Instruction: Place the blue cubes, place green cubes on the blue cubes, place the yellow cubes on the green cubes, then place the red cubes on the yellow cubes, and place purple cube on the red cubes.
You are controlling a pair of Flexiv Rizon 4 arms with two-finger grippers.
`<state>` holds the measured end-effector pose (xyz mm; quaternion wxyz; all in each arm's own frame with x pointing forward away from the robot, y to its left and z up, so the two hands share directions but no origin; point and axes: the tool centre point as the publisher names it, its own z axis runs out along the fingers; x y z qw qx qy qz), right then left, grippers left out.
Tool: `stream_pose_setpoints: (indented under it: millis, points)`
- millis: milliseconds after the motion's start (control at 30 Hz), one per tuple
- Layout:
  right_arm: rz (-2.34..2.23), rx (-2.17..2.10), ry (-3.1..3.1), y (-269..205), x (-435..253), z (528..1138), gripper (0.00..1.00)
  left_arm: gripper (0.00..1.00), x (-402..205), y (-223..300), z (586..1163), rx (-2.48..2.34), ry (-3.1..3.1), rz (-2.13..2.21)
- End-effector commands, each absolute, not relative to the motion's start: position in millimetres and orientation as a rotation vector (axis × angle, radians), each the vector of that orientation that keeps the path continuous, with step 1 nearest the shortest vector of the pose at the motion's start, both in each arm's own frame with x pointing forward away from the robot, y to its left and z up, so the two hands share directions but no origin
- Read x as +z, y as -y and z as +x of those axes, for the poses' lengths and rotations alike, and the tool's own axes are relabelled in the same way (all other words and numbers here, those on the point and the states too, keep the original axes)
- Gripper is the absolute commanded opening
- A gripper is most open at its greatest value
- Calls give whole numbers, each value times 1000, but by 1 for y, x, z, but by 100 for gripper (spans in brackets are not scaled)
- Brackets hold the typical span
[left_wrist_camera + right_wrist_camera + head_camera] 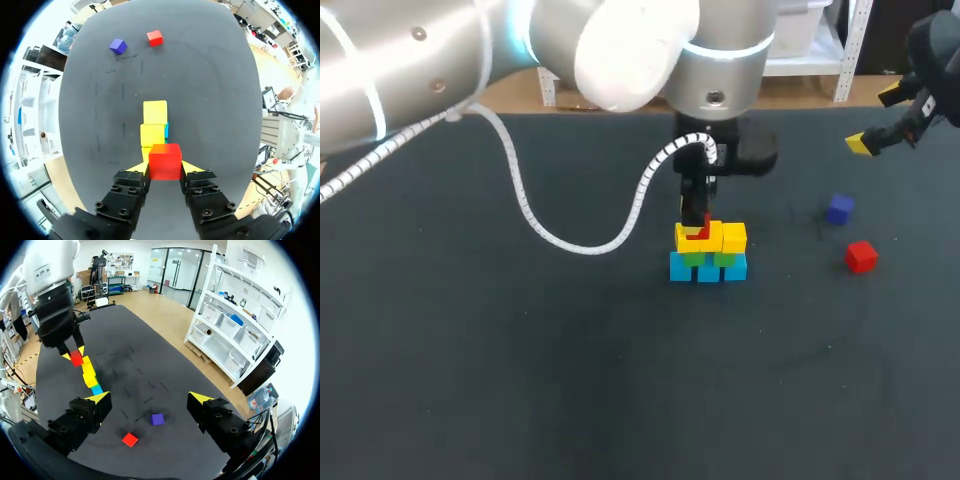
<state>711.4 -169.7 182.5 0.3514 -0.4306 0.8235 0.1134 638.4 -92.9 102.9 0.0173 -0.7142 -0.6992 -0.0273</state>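
Red cube (164, 161), clamped in the left jaws over the yellow cubes (153, 134): lower it square, straddling two, then release. Right jaws hang apart at 2 o'clock of them.

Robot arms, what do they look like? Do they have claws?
The left arm is fat, round and shiny silver, with a white cap and a glowing ring. A white curly cable hangs off it. The left claw and right claw are black blocks with little bolts and pointy yellow tips.
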Motion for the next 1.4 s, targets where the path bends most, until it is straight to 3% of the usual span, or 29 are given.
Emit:
stream_pose_setpoints:
  millis: [33, 700, 833, 1400]
  points:
    - [-1115, 295, -2131, 170, 183, 711, 100, 0, 101, 97, 644, -79, 2161, -2213]
    - [-1115, 295, -2131, 170, 183, 711, 100, 0, 95, 102, 648, -102, 2158, -2219]
    - [-1115, 295, -2131, 170, 183, 711, 100, 14, 94, 102, 649, -107, 2159, -2213]
    - [-1115, 295, -2131, 170, 183, 711, 100, 28, 90, 102, 652, -121, 2175, -2198]
